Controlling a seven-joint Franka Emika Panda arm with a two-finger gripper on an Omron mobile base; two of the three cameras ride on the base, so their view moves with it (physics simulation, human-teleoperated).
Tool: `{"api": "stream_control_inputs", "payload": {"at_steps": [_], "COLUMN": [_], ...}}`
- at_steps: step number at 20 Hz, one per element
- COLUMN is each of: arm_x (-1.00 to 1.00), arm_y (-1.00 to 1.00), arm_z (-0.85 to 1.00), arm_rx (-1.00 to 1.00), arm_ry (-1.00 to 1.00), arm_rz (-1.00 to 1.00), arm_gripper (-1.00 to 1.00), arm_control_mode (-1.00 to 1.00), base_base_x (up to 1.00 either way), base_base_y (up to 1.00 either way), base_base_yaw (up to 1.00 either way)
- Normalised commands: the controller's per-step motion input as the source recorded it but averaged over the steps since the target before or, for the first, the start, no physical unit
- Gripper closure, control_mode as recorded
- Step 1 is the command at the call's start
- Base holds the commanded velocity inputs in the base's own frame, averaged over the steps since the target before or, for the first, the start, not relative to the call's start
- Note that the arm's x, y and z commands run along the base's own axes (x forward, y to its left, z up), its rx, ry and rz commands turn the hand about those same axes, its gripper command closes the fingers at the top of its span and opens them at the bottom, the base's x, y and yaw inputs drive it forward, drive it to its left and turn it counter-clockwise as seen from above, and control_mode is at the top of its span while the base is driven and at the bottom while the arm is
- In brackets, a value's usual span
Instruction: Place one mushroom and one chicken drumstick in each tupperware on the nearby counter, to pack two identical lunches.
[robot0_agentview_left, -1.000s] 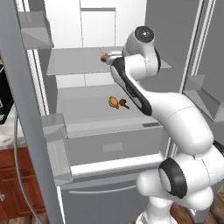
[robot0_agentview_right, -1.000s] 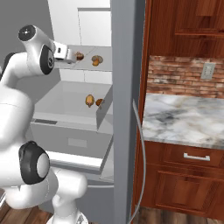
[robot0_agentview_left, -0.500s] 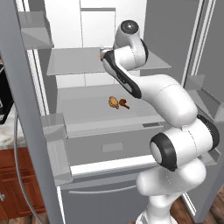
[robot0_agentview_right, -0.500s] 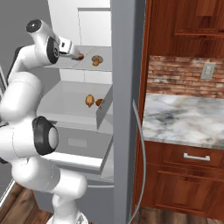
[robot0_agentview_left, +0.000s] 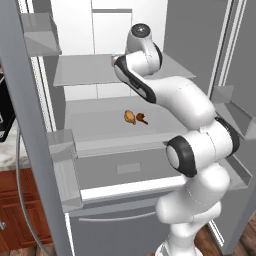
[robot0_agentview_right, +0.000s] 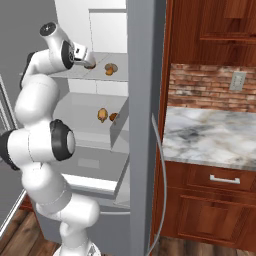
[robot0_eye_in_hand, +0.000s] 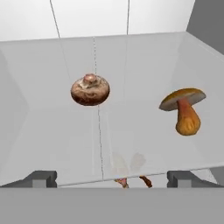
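Fingers (robot0_eye_in_hand: 112, 178) spread wide, holding nothing, at the fridge shelf (robot0_eye_in_hand: 52, 131) front edge. Round mushroom (robot0_eye_in_hand: 90, 90) and stalked mushroom (robot0_eye_in_hand: 183, 109) stand apart, open room between.

- Left base view looks from behind the arm's left into the open fridge (robot0_agentview_left: 100, 150).
- Right base view faces it from the right; both share the shelves and drumsticks (robot0_agentview_left: 134, 118).
- Hand view sits close over the upper shelf (robot0_eye_in_hand: 131, 131).
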Motion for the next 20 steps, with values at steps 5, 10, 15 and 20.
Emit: {"api": "stream_control_inputs", "payload": {"at_steps": [5,10,15,20], "arm_x": [0.45,0.46,0.49,0.48], "arm_y": [0.01,0.07,0.19,0.19], "arm_z": [-0.16,-0.13,-0.10,-0.08], "arm_rx": [0.00,0.00,0.00,0.00], "arm_ry": [0.02,0.00,0.01,0.02], "arm_rz": [0.00,-0.01,-0.03,-0.04], "arm_gripper": [-1.00,-1.00,-1.00,-1.00], "arm_control_mode": [-1.00,-1.00,-1.00,-1.00], "base_base_x": [0.00,0.00,0.00,0.00], "base_base_y": [0.00,0.00,0.00,0.00], "base_base_yaw": [0.00,0.00,0.00,0.00]}}
